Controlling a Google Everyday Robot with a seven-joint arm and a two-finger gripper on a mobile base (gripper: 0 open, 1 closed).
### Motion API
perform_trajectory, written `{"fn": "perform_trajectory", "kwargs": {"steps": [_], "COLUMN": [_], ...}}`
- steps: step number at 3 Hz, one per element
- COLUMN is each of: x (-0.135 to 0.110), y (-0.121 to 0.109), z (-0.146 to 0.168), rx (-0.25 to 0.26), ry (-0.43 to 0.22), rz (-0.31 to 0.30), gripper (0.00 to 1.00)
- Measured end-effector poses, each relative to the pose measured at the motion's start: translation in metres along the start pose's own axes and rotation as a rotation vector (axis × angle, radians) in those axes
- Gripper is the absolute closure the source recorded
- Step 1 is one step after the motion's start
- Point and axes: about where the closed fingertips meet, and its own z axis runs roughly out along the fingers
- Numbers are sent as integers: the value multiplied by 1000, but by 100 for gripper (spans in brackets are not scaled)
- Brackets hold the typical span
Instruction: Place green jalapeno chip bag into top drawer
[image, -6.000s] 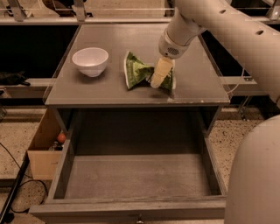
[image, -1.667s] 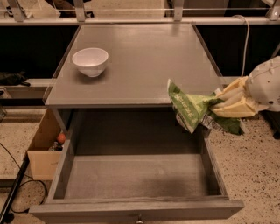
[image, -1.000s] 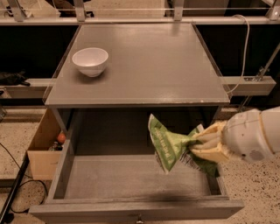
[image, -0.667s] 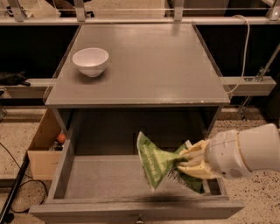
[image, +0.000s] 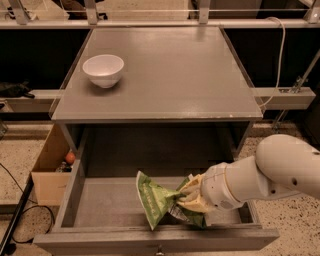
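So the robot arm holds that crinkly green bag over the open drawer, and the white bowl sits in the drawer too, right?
No. The round white bowl stands on top of the grey wooden table, not in the open shallow grey drawer. The rest holds: the camera view shows the gripper, jaws shut on the crumpled glossy green foil chip bag, holding it over that drawer.

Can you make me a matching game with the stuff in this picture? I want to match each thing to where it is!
Things:
1. white bowl
2. green jalapeno chip bag
3. top drawer
4. cardboard box

Places:
A. pulled open below the tabletop
B. on the tabletop, left side
C. on the floor, left of the table
D. pinched in the gripper, which reaches into the drawer from the right

Pairs: 1-B, 2-D, 3-A, 4-C
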Motion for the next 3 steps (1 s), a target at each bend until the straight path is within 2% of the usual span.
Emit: {"fn": "perform_trajectory", "kwargs": {"steps": [2,3], "x": [-1,2], "y": [-6,-24], "z": [2,11], "rx": [18,36], "ry": [4,9], "rz": [-4,-22], "gripper": [100,100]}}
